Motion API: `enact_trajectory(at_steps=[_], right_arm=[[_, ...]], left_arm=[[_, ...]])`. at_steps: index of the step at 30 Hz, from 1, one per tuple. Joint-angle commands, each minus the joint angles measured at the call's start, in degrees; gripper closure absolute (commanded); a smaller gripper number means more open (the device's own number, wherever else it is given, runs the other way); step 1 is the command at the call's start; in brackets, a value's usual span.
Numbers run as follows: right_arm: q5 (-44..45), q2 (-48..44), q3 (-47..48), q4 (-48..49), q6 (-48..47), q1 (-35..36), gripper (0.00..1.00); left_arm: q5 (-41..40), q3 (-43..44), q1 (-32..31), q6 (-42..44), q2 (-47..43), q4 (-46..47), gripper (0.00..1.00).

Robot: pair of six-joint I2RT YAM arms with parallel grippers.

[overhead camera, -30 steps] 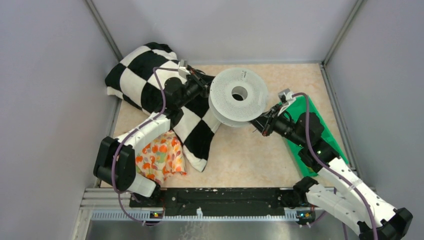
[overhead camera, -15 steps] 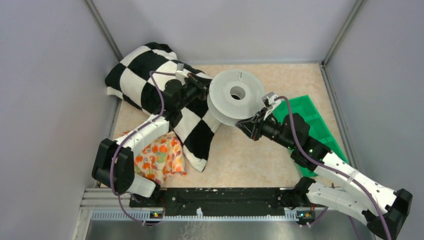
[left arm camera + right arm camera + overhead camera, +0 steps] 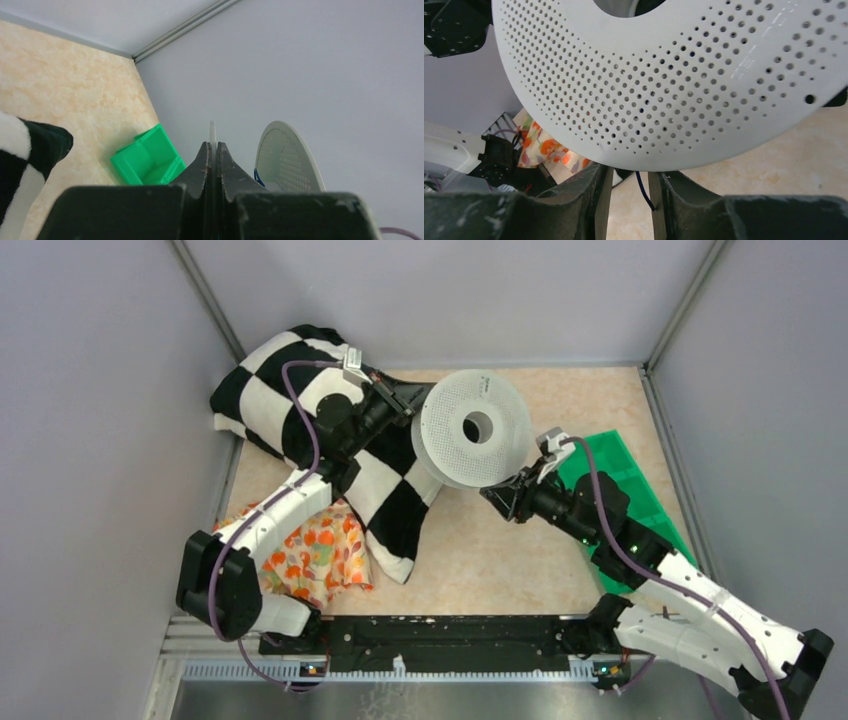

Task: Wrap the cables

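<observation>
Grey walls (image 3: 90, 440) on three sides, beige marbled tabletop (image 3: 500, 550) underneath. Found a checked cloth (image 3: 285, 390) heaped to the left of the white perforated spool (image 3: 472, 430), and a flowered cloth (image 3: 322, 552) further down-left of the spool, toward the arm bases.

Found the left fingers (image 3: 412, 396) clenched on the thin edge of the spool's left flange, holding it tilted and apparently clear of the tabletop. Judged that pinch slender: only a sliver of rim between the pads, so liable to twist or slide out under any sideways tug from the spool's far side.

Traced the cable (image 3: 642, 187), a thin dark wire, dropping from under the spool's near rim into the gap of the right fingers (image 3: 498, 496), at the spool's lower right. Found those fingers parted, the wire loose between them, touching one inner face at most and pinched by neither. Judged the main risk there: unheld, likely to spring back off the core and loosen any turns on it, or to drift out of the gap and leave the next pinch closing on nothing. Could also snag on the flange edge. Could not tell the number of turns on the core, hidden behind the flange.

Noted a green bin (image 3: 625, 475) just right of the spool, under the right forearm; open to a knock on a wide swing.
</observation>
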Motion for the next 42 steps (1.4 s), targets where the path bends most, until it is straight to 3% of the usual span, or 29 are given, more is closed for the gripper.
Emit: enact_trajectory(at_steps=[1,17,25,32,37,42], right_arm=[[6.1,-4.0,0.6,-2.1,-0.6,0.6,0.65],[18.1,-9.3,1.9,-14.3,-4.8,0.6,0.22],[24.6,-13.3,1.6,-18.3,-7.6,0.6,0.13],[32.8,-14.1,6.2,-21.0,-6.8,0.3,0.04],[23.2,-7.2,14.3,-26.6,-6.3,-5.8,0.05],[4.8,-2.7,19.5,-24.6,-5.7,-22.0,0.05]], left_arm=[[1.7,4.1,-0.7,5.0,-3.7,4.2,1.00],[3.1,12.7,-0.1,11.3,-3.1,1.2,1.00],[1.3,13.5,0.2,11.9,-4.0,-1.6,1.00],[11.7,19.8,0.8,20.5,-2.8,-4.2,1.00],[22.4,27.3,2.1,28.3,-1.5,-13.0,1.00],[32.2,36.1,2.5,43.8,-0.5,-30.5,1.00]])
